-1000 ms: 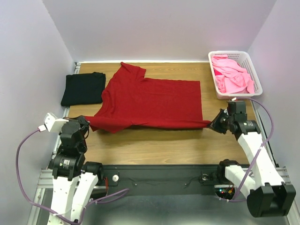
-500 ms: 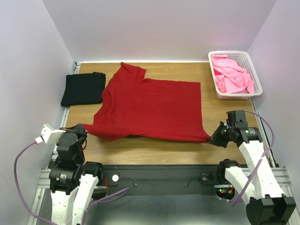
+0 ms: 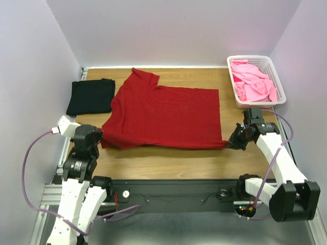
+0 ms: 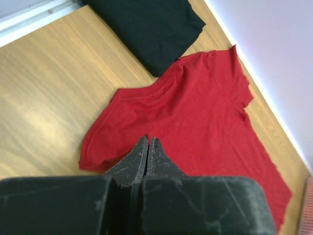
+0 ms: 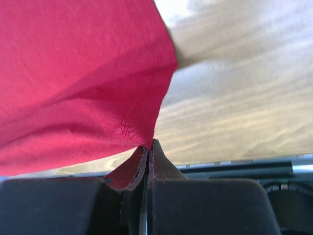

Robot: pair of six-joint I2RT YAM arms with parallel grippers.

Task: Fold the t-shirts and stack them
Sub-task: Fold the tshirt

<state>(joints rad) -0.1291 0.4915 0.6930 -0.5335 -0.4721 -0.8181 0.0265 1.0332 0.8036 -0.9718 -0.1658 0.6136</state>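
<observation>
Quick rundown. The dark red t-shirt [image 3: 163, 115] is spread flat across the middle of the table [image 3: 173, 161], collar end to the left, hem to the right. A bare strip of wood is left between its near edge and the front rail, and a narrower one on its far side, so room for moving is found mostly in front of it. The folded black t-shirt [image 3: 91, 96] is parked just beside its far-left shoulder. Beyond its far-right corner the white basket [image 3: 274, 76] is set, with the pink t-shirts [image 3: 251, 81] heaped inside.

The right gripper [image 3: 231, 144] is held low at the red shirt's near-right hem corner, wrist angled down. Its fingers are clenched on that corner, and the cloth is seen pinched between them in the wrist view. The left gripper [image 3: 98, 137] is posed over the shirt's near-left edge, fingers pressed together. Fabric is caught there too.

Compared with half a second back, both grippers have been moved away from the front rail. The shirt's near edge has been carried back with them and lies straighter.
</observation>
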